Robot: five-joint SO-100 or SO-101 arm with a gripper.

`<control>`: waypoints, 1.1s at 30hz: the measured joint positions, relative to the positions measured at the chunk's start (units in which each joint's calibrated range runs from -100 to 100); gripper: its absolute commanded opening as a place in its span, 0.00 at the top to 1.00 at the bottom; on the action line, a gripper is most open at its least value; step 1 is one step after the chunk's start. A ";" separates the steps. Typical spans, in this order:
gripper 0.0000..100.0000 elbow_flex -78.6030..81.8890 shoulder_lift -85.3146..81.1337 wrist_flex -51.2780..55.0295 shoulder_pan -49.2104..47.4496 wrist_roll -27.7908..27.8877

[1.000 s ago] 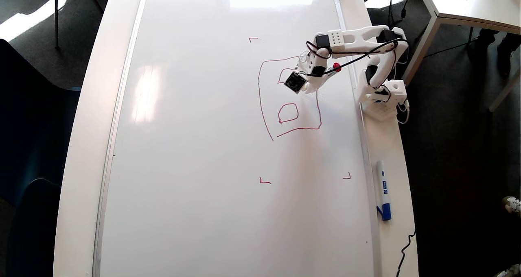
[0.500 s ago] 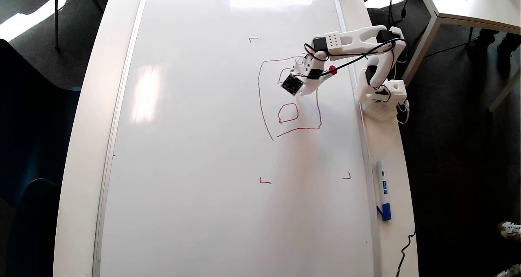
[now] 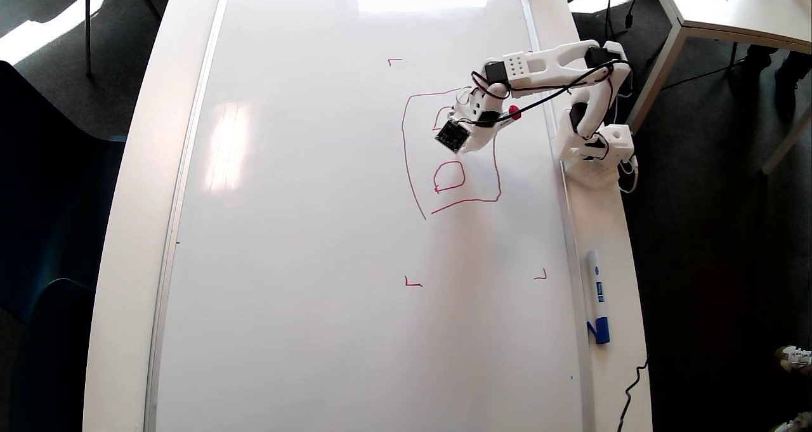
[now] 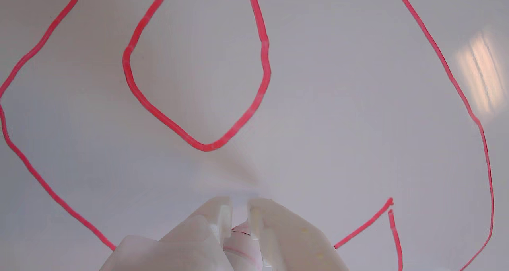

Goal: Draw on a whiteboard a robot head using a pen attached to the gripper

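The whiteboard (image 3: 317, 229) fills the table in the overhead view. The red robot head (image 3: 472, 200) is a rounded outline, open at its lower left, with one closed rounded shape inside. My white gripper (image 3: 457, 118) hangs over the upper part of that outline, beside a short partial red stroke. It is shut on nothing, and the red end (image 3: 514, 111) of the pen attached to it sticks out to the right. In the wrist view the gripper (image 4: 239, 213) is at the bottom edge with its fingers shut. The closed shape (image 4: 204, 147) lies just ahead on the board (image 4: 338, 104).
Small red corner marks (image 3: 413, 283) sit around the drawing area. A white marker with a blue cap (image 3: 597, 299) lies on the table edge right of the board. The arm's base (image 3: 599, 150) stands at the board's right edge. Another table (image 3: 729, 7) is at top right.
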 measured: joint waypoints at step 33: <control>0.99 3.47 2.12 0.08 -2.04 -2.27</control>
